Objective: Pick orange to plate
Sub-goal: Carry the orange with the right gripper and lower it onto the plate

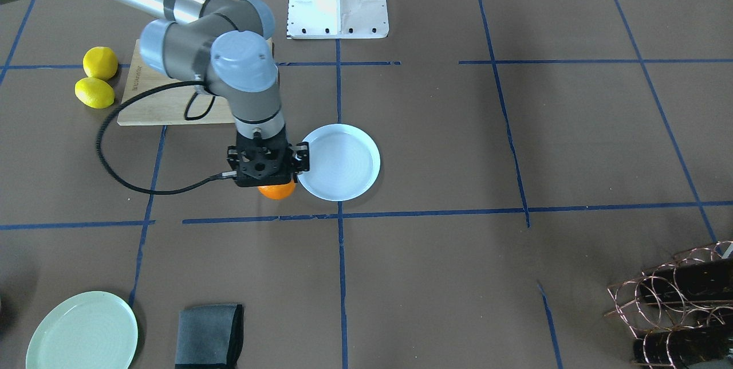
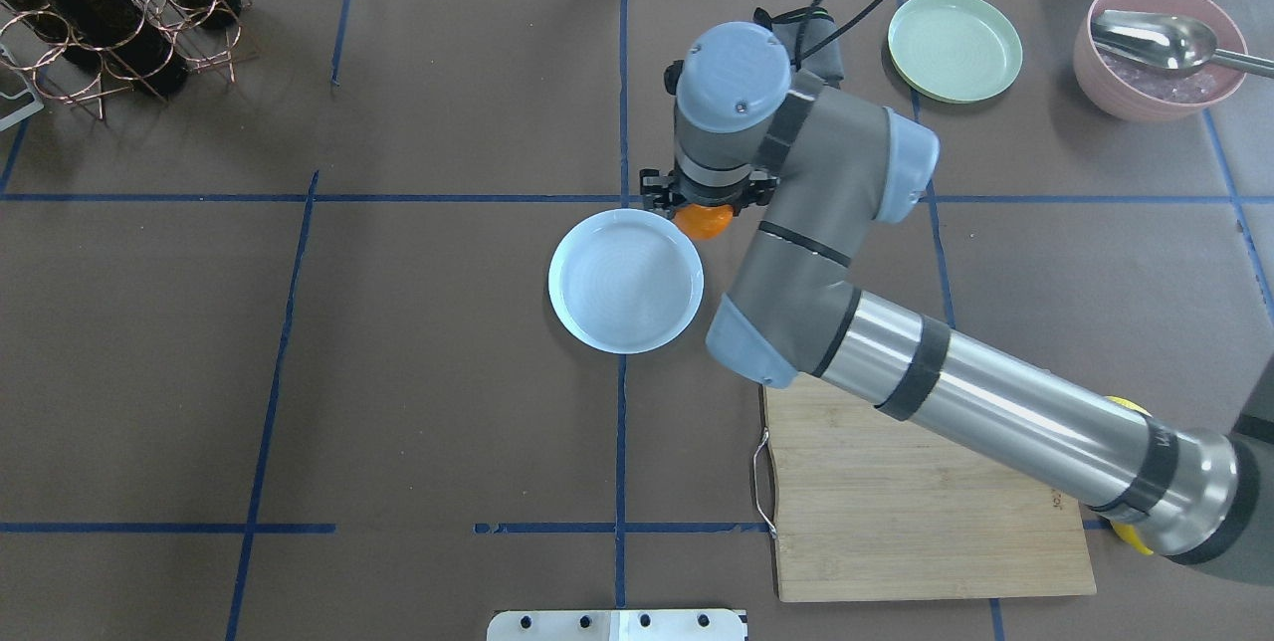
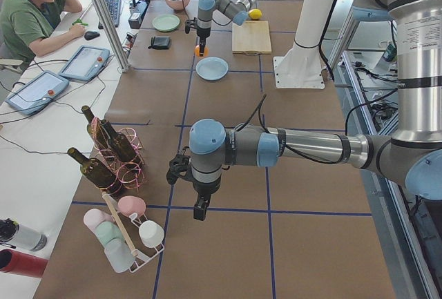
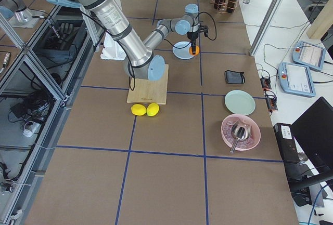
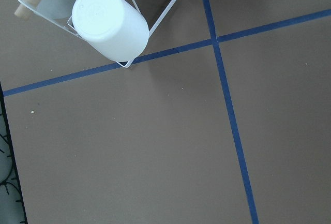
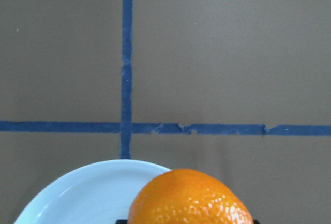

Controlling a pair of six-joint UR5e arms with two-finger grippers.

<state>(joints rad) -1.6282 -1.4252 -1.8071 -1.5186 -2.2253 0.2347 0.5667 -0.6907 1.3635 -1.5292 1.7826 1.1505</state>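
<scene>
- The right gripper (image 1: 266, 169) was clenched on the orange (image 1: 278, 192), as far as I could judge; the wrist hid its fingers from above
- The orange hung just beside the rim of the plate (image 2: 625, 283), on the side away from the robot; in the right wrist view it overlapped only the edge of the plate
- I judged the pick as done, and the carry as nearly done
- What was left: to bring the orange over the middle of the plate, to lower it and to let go; the plate was bare, nothing lay in it
- The left gripper (image 3: 200, 208) hung well apart from all this, near a rack of cups; I could not tell if it was open or closed
- My count: one orange, one plate, one green plate (image 2: 955, 46)
- Two lemons (image 1: 98, 78), touching, just beside one board (image 2: 926, 512)
- One grey cloth (image 1: 209, 334), and one pink bowl (image 2: 1105, 84) with one spoon (image 2: 1160, 41) in it
- One wire rack with bottles stood in a corner; the bottles I could not count with certainty
</scene>
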